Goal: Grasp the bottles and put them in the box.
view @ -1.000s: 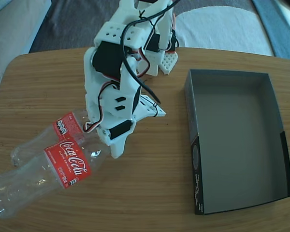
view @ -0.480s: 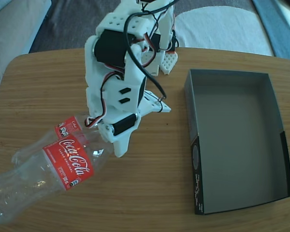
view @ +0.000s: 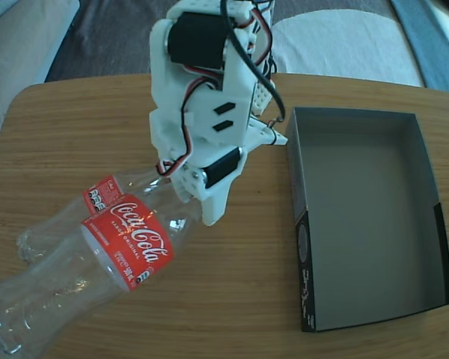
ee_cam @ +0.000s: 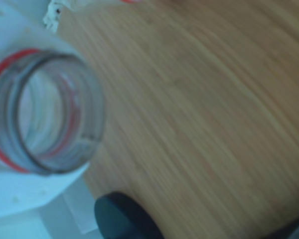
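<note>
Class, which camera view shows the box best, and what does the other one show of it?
The fixed view: the whole box shows, right of the arm, open side up, grey inside, with nothing in it. The wrist view shows only a bit of its dark edge in the bottom right corner, besides a bottle's mouth close up and the wooden table.

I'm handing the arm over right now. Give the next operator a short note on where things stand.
Gripper: shut on the nearer bottle at its neck; the wrist view shows its open mouth close up. It seems partly raised, base end low at the lower left of the fixed view.
Second bottle: lies on the table behind the first.
Box: to the right, nothing in it.
Done: first bottle grasped.
Left: carry it to the box, release, then fetch the second.
</note>
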